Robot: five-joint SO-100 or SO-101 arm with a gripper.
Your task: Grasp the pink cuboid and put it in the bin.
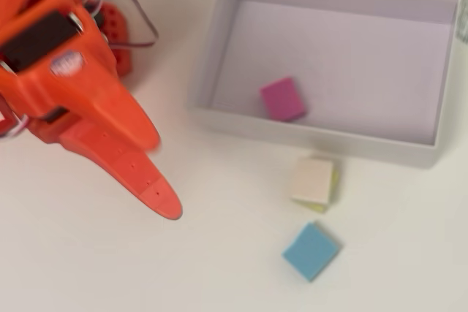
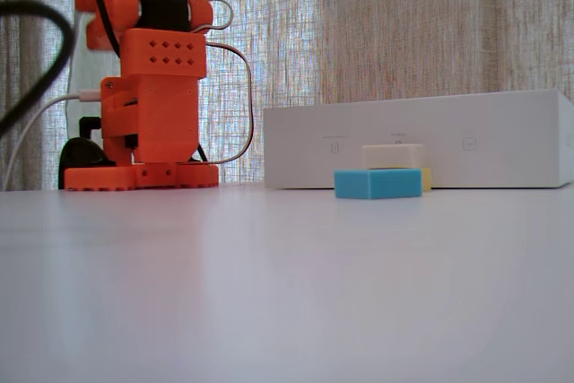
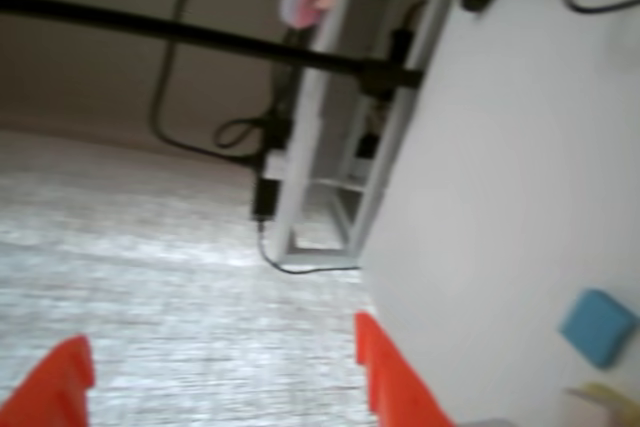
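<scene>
In the overhead view the orange gripper point(image 1: 164, 206) is seen at the left, its tip aimed toward 5 o'clock over the bare white surface point(image 1: 80, 253). In the wrist view two orange fingertips point(image 3: 395, 377) are shown set wide apart with nothing between them, so the gripper is judged to be open and empty.

Further right, the pink cuboid point(image 1: 283, 99) is found lying flat on the floor of the bin point(image 1: 322, 137), close to the near wall, toward 7 o'clock of the bin's middle. The placing step is therefore judged already done. The cuboid is nearly square from above, so no long axis can be clearly told; its edges are turned slightly off the bin's walls, and its broad face is turned upward.

The cuboid is judged to be light, soft and matte, unlikely to slip or break; if regrasped, it would best be pinched across two opposite side faces.

Outside the bin, at about 5 o'clock of the cuboid, a cream block point(image 1: 313, 181) and, below it, a blue block point(image 1: 311, 250) are left on the surface
</scene>
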